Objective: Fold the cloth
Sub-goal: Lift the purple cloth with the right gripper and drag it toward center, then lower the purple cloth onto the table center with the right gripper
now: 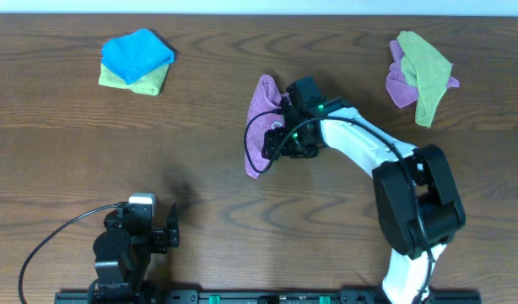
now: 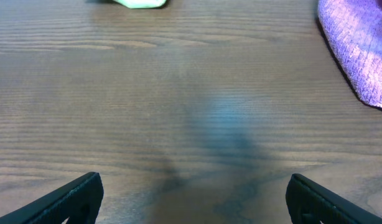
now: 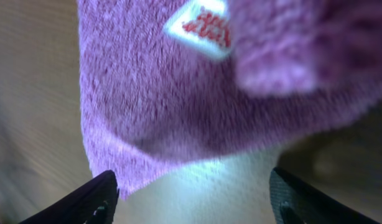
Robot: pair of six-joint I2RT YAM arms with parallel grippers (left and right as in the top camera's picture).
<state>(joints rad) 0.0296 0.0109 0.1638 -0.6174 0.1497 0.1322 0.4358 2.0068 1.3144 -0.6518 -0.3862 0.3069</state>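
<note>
A purple cloth [image 1: 261,125] lies crumpled in a narrow strip at the middle of the table. My right gripper [image 1: 286,142] hovers over its right edge. In the right wrist view the cloth [image 3: 178,99] fills the upper part, with a white label showing, and the right gripper [image 3: 191,199] is open with nothing between the fingers. My left gripper [image 1: 162,232] is open and empty near the front left of the table; the left wrist view [image 2: 191,199] shows bare wood and a corner of the purple cloth [image 2: 359,50].
A blue cloth on a green one [image 1: 137,61] lies folded at the back left. A green and purple pile [image 1: 419,74] lies at the back right. The table's front edge with the arm bases is just below the left arm.
</note>
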